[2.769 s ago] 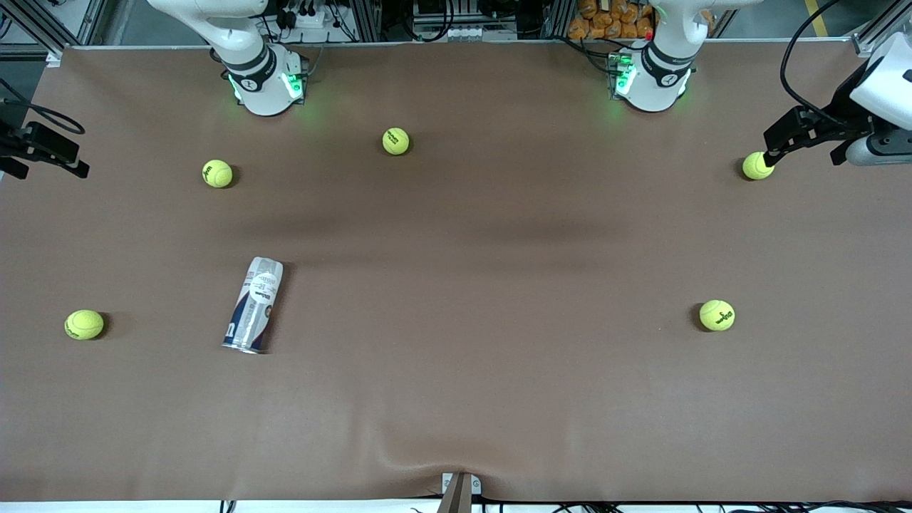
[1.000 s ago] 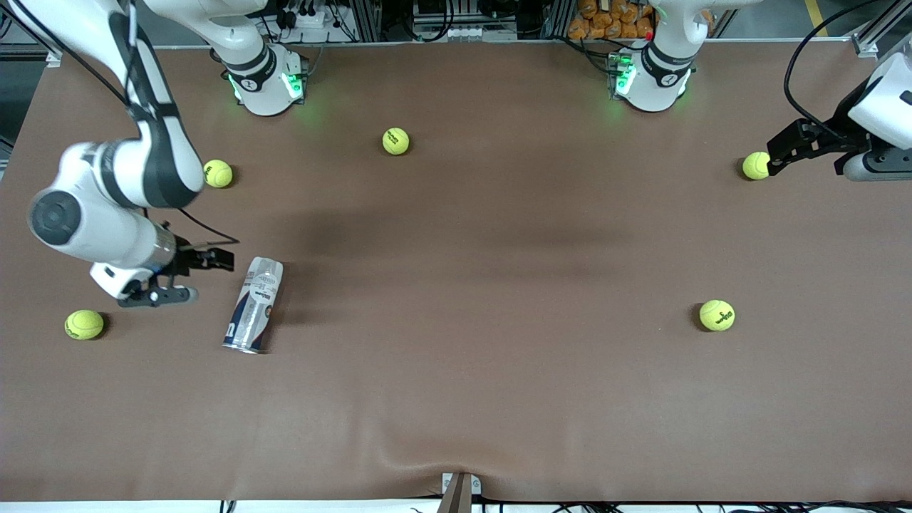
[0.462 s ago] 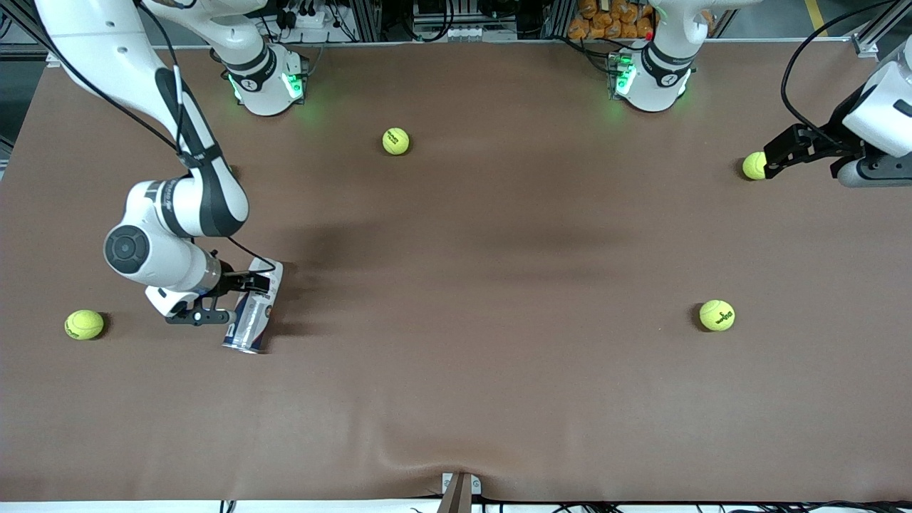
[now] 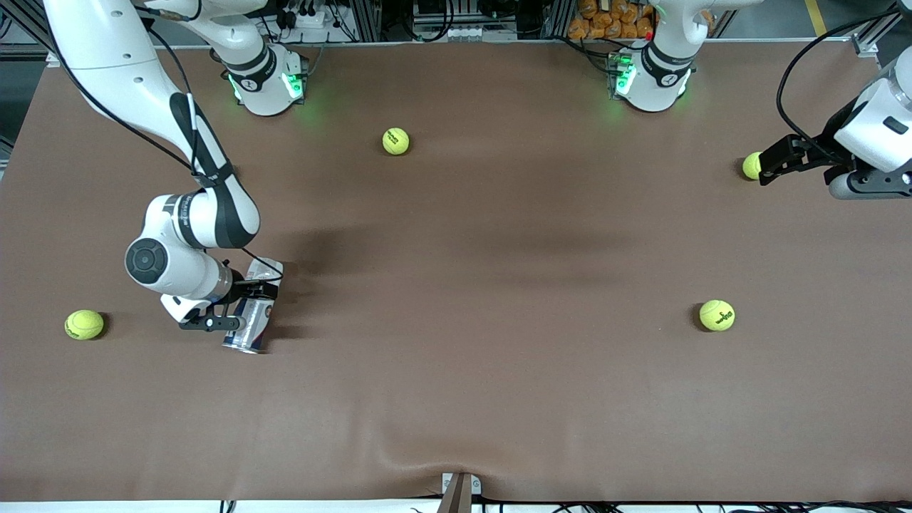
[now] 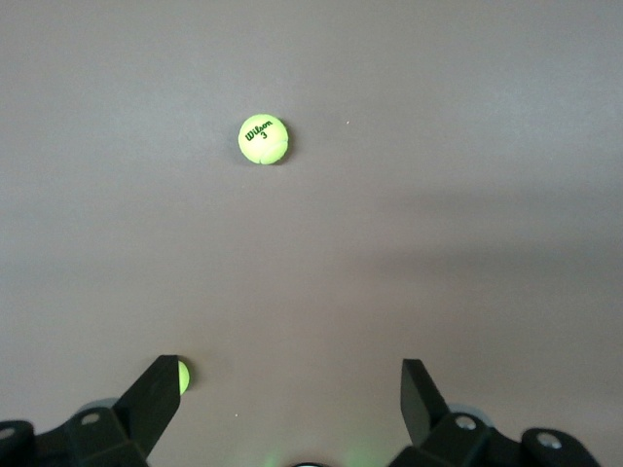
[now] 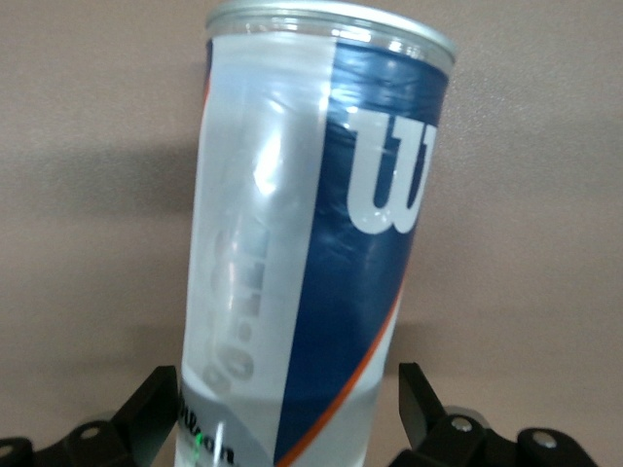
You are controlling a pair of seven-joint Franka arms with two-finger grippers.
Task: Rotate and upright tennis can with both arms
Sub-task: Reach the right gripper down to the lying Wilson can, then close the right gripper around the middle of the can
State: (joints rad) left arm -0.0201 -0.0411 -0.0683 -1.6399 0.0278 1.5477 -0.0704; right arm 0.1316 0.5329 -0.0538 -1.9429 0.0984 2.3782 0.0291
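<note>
The tennis can (image 4: 254,308) is lying on its side on the brown table cover (image 4: 456,399), toward the right arm's end of the table, its silver-rimmed end pointing toward the front camera and its other end pointing back toward the robot bases. The right arm (image 4: 182,214) is reaching down over it, and the right gripper (image 4: 246,308) is sitting low across the can's middle, fingers spread wide with one on each side of the tube. In the right wrist view the can (image 6: 311,243) is filling the frame, white and navy label with the big "W" showing, and both black fingers (image 6: 151,404) are standing apart from its wall, not pressing it.

At the left arm's end of the table, the left gripper (image 4: 773,158) is hovering high above a tennis ball (image 4: 750,165). Its fingers (image 5: 156,394) are wide apart in the left wrist view, holding nothing, with that ball (image 5: 183,376) peeking out next to one fingertip and a Wilson ball (image 5: 263,139) lying farther out on the cover.

Three more tennis balls are sitting around the table: one (image 4: 395,140) near the bases, one (image 4: 84,324) beside the right arm's elbow side of the can, and one (image 4: 717,315) toward the left arm's end.
</note>
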